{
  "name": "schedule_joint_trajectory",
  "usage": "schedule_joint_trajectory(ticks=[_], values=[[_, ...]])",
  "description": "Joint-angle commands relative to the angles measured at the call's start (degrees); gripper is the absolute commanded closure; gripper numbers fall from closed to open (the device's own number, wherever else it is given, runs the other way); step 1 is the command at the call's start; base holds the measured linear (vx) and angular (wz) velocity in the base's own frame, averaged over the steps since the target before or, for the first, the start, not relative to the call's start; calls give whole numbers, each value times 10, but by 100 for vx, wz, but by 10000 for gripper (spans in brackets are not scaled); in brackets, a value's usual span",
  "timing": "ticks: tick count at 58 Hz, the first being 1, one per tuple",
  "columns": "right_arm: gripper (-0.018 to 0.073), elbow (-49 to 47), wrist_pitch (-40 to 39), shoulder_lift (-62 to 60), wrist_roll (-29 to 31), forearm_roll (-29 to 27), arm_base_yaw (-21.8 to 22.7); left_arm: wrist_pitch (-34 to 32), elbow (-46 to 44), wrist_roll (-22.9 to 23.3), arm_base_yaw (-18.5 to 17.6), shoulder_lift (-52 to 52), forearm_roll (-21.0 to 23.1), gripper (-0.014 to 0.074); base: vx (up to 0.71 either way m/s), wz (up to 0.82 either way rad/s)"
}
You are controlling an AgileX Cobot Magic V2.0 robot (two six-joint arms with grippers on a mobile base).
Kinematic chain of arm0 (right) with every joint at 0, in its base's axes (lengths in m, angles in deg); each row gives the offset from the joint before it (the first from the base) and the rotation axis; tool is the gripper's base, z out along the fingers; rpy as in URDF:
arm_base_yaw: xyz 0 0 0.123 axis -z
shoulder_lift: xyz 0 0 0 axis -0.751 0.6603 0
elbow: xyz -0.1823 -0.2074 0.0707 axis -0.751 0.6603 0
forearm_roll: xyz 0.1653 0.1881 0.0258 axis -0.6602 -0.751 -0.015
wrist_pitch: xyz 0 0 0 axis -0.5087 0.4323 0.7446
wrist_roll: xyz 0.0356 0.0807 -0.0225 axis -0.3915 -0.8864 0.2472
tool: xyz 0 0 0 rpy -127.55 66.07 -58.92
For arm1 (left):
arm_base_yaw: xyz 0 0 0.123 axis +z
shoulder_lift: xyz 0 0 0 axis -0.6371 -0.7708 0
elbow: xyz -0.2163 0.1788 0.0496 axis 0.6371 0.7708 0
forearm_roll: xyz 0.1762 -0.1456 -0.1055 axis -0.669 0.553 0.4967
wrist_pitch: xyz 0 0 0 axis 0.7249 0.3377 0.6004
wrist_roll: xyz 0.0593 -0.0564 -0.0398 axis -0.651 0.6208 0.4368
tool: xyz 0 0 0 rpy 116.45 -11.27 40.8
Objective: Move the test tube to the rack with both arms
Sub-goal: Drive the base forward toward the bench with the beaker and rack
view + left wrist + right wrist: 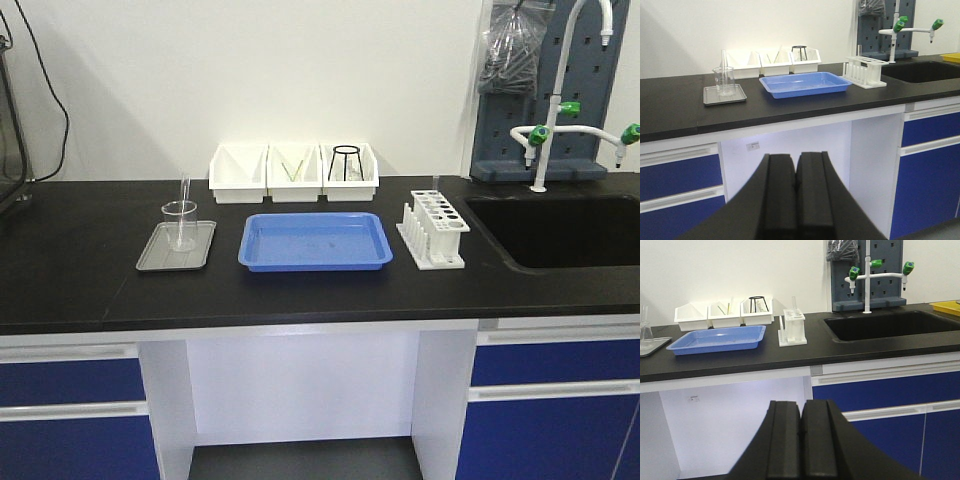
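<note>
Tube [184,190] standing in beaker [173,218] on grey tray [155,260], rack [433,232] beside sink [560,235], left gripper [796,172] and right gripper [801,422] with jaws pressed together.

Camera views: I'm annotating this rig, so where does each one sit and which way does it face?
Exterior front: above and before the black bench, looking down at the blue tray and rack; no robot body shows.
Left wrist: back from the bench, looking almost level across it; the shut left gripper fills the bottom.
Right wrist: likewise, further right, facing the sink; the shut right gripper shows below.
Shared: all three show the blue tray and rack.
</note>
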Motion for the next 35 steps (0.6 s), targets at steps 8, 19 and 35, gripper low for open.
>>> schedule_joint_trajectory(ticks=[8,19,35], values=[[570,1,-49,-8,1,0,-1,-46,2,-1,2,9,1,602,27,0],[570,1,-49,-8,1,0,-1,-46,2,-1,2,9,1,602,31,-2],[570,1,-49,-8,1,0,-1,-46,2,-1,2,9,1,602,36,2]])
